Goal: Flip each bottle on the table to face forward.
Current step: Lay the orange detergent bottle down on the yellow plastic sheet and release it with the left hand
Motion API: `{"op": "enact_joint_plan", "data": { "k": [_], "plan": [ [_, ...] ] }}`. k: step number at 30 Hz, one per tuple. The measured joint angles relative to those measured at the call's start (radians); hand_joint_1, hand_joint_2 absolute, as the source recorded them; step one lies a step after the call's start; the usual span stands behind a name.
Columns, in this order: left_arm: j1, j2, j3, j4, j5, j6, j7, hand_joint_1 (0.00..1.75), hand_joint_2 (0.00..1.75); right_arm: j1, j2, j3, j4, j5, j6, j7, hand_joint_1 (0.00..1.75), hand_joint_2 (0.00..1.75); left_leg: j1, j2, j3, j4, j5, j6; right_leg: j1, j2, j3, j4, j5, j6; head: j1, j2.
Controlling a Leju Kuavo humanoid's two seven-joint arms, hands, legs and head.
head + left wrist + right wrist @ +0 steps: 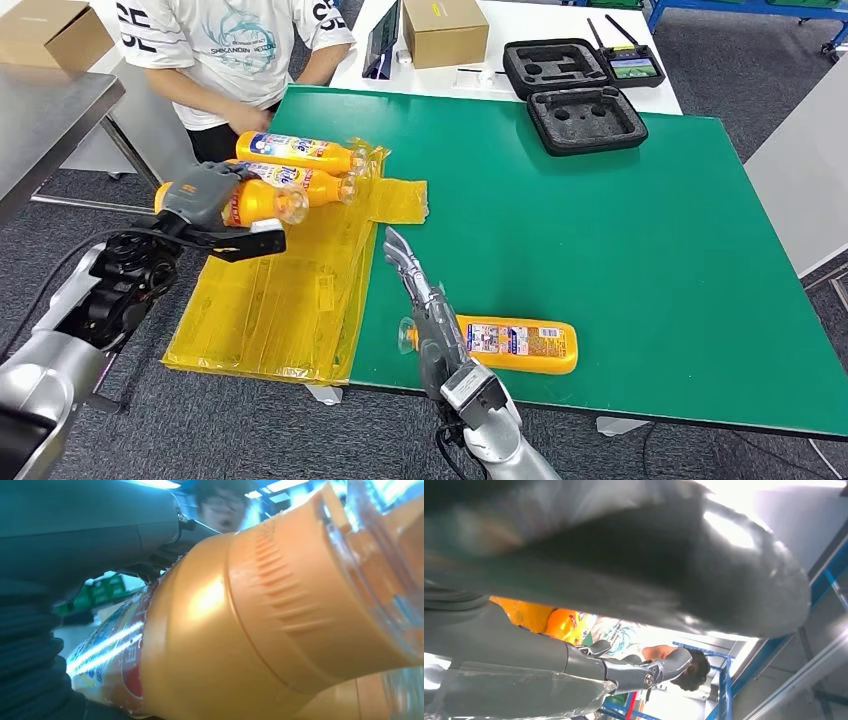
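right hand (425, 300) flat, fingers straight, above near bottle (520, 345) | left hand (205, 195) gripping far-left bottle (255, 203) over yellow sheet (290, 300)

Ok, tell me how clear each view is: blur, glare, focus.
Head view: sharp, evenly lit. Left wrist view: the held bottle is close and soft, with a glare patch on its shoulder. Right wrist view: the near hand is a dark blur against bright overhead light.

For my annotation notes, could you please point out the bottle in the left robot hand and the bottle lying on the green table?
held bottle (262, 202), head view, orange body.
lying bottle (520, 345), head view, label.
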Motion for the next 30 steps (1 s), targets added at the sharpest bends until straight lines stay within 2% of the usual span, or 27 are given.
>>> {"op": "enact_joint_plan", "data": {
  "k": [5,9,17,23,30],
  "plan": [
    [-0.104,-0.001,-0.150,0.112,-0.026,-0.140,-0.046,1.75,1.75,-0.008,0.000,0.002,0.017,-0.017,-0.004,0.000,0.00,0.00,0.000,0.000,-0.001,0.000,0.000,0.000,0.000,0.000,-0.001,0.000,0.000,0.000,0.000,0.000],
    [-0.157,-0.008,-0.240,0.175,-0.024,-0.171,-0.055,1.75,1.75,-0.014,0.000,0.003,0.031,-0.029,0.002,0.000,0.00,0.00,0.000,0.000,-0.001,0.000,0.000,0.000,0.000,0.000,-0.001,0.000,0.000,0.000,0.000,0.000],
    [-0.197,-0.034,-0.335,0.261,-0.008,-0.179,-0.055,1.75,1.75,-0.027,0.000,0.003,0.056,-0.021,0.003,0.000,0.00,0.00,0.000,0.000,-0.001,0.000,0.000,0.000,0.000,0.000,0.000,0.000,0.000,0.000,0.000,0.000],
    [-0.219,-0.074,-0.423,0.351,-0.012,-0.247,-0.066,1.75,1.75,-0.049,0.000,0.003,0.088,-0.015,0.018,0.000,0.00,0.00,0.000,0.000,-0.001,0.000,0.000,0.000,0.000,0.000,0.000,0.000,0.000,0.000,0.000,0.000],
    [-0.247,-0.099,-0.474,0.418,0.001,-0.266,-0.073,1.75,1.75,-0.055,0.000,0.003,0.113,-0.013,0.018,0.000,0.00,0.00,0.000,0.000,-0.001,0.000,0.000,0.000,0.000,0.000,0.000,0.000,0.000,0.000,0.000,0.000]
  ]
}}
